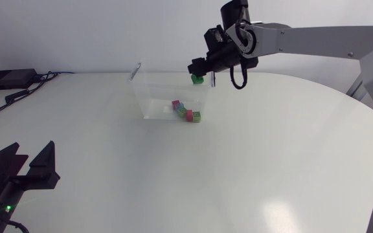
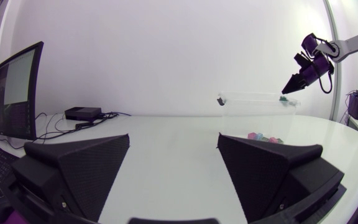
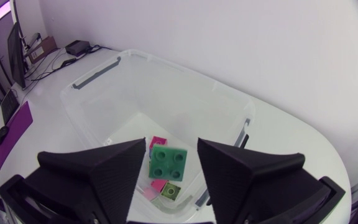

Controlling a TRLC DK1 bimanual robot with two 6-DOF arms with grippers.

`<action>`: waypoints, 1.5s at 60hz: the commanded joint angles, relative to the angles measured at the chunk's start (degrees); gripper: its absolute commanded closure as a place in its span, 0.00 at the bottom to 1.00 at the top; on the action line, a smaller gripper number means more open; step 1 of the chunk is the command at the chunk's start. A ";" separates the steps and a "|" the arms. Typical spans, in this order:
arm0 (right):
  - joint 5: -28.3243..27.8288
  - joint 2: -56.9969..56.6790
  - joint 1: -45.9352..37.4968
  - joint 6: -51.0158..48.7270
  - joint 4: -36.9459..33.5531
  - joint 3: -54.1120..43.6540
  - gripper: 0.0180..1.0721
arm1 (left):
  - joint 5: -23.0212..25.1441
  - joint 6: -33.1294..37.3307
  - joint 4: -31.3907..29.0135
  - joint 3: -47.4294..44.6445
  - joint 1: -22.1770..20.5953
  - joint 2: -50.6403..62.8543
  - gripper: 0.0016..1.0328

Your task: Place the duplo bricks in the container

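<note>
head view: the clear container [image 1: 149,97] stands near the far edge of the counter [image 1: 251,168], about midway along it. my right arm comes in from the right edge, and the right hand [image 1: 199,72] hangs over the container's far right corner, open, a green brick [image 1: 197,79] falling just below it. several loose bricks [image 1: 185,111] (pink, green, one bluish) lie on the container's floor toward its right end. the left hand [image 1: 26,162] sits at the counter's near left corner, fingers spread wide, holding nothing.

left wrist view: the left hand [image 2: 174,162] gapes, nothing between its fingers. well ahead, the right hand [image 2: 291,86] points down at the rim of the container [image 2: 253,98], the green brick [image 2: 284,98] just below its tip. the loose bricks [image 2: 263,137] peek out just past the left hand's right finger.

right wrist view: the right hand [image 3: 171,152] has let go of the green brick [image 3: 168,163], studs toward the camera, a gap on each side. under it lies the open container [image 3: 104,68], with loose bricks [image 3: 157,142] on its floor.
</note>
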 commanded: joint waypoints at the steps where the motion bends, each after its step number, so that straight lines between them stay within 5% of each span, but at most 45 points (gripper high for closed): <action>1: 0.33 1.75 0.23 -0.47 -1.16 1.69 0.10 | 0.40 0.26 0.47 -1.02 0.39 -0.58 0.04; 47: 2.09 -10.81 -1.88 -0.21 -3.71 -2.53 0.05 | 0.40 0.26 0.47 -1.02 0.39 -0.58 0.04; 90: 2.26 -37.01 -11.02 0.67 -1.16 -23.79 0.05 | 0.40 0.26 0.47 -1.02 0.39 -0.58 0.04</action>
